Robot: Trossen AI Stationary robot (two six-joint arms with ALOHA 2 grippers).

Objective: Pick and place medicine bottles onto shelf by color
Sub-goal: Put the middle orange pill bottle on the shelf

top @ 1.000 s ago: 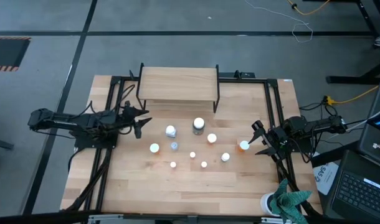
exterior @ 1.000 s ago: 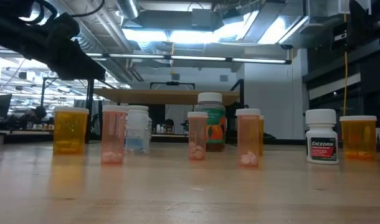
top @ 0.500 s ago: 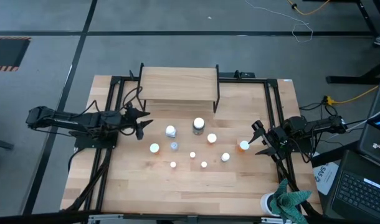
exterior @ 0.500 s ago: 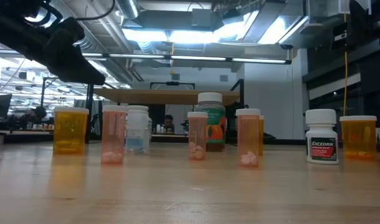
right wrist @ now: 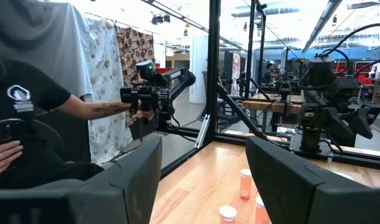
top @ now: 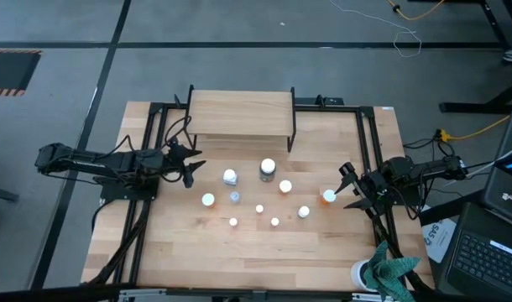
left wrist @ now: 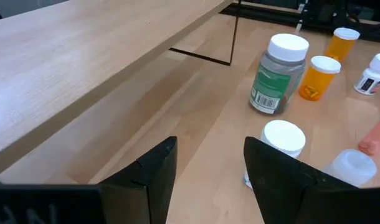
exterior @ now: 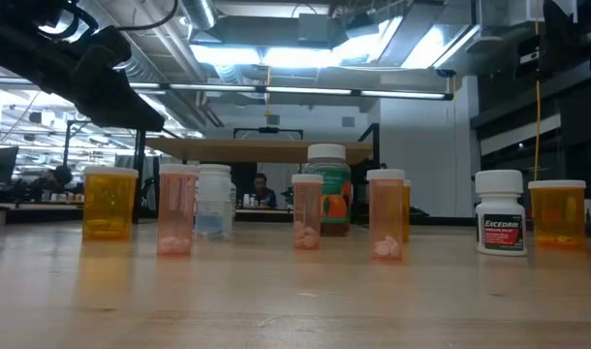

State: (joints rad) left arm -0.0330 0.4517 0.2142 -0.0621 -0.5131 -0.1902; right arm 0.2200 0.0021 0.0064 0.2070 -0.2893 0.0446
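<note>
Wooden shelf [top: 241, 113] stands bare behind the medicine bottles [top: 260, 195] clustered mid-table.

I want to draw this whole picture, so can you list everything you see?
medicine bottles: about ten, white caps, mostly orange or white, middle of table
green bottle: one, biggest, nearest the shelf
shelf: one, light wood, back of table
table: one, light wood
cup: one, white, with teal cloth, front right corner
left claw: open, empty, by the shelf
right claw: open, empty, right side
</note>
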